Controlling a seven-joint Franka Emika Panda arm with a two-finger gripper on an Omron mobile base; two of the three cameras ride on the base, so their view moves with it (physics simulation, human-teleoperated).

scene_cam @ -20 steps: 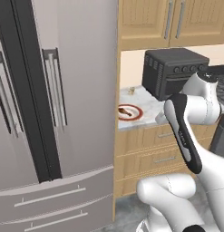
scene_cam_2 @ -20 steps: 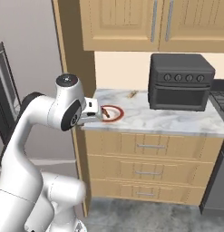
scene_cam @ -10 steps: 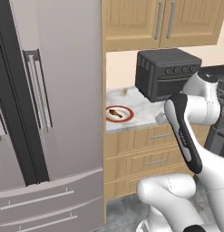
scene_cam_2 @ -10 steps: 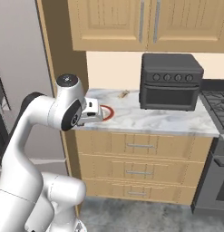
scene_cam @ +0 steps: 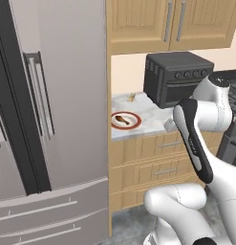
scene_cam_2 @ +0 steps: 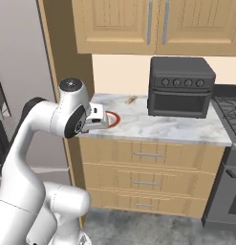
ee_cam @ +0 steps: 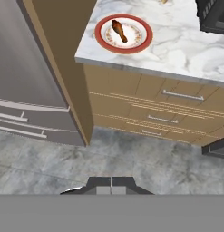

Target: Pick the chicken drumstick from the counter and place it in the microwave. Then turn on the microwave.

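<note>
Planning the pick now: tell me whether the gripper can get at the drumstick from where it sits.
Probably not yet. The drumstick lies uncovered on a red-rimmed plate near the counter edge, so nothing blocks it from above, but the shut gripper hangs well back over the floor and must move in and open.

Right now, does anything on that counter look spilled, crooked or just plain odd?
Nothing stands out. The drumstick lies on a red-rimmed plate near the counter's left end, the toaster oven sits squarely against the wall, and a small tan scrap lies near the back, too small to identify. No spills or damage show.
</note>
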